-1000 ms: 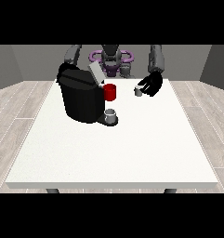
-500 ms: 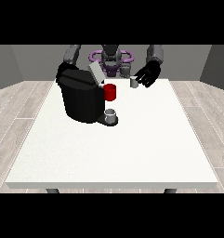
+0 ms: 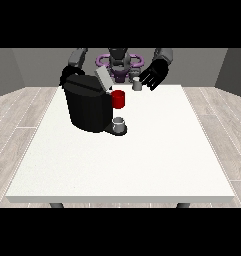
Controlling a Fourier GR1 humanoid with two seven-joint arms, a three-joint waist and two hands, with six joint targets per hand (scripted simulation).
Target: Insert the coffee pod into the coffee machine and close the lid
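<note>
A small grey coffee pod [image 3: 137, 84] is held above the table's far edge, a little right of that edge's middle. It looks like a short cup-shaped cylinder, pale grey with a slightly lighter top rim, and it is lifted clear of the white table [image 3: 142, 160]. The hand at the view's right [image 3: 154, 76] is just beside it on the right, its black fingers curled toward the pod and pinching it at the side.

The coffee machine [image 3: 88, 104] stands on the far left part of the table, near the far edge. It is a bulky black body with a rounded top. Its lid [image 3: 103, 78], a light grey flap, is tilted up and open at the top right of the body. A red part [image 3: 119, 99] sticks out of the machine's right side, below the lid. Under the red part, on the machine's dark base, sits a small grey cup [image 3: 119, 123].

The pod is to the right of the raised lid, apart from it, and higher than the red part.

The hand at the view's left [image 3: 67, 76] shows only as a dark shape behind the machine's top left corner; I cannot tell how its fingers lie.
</note>
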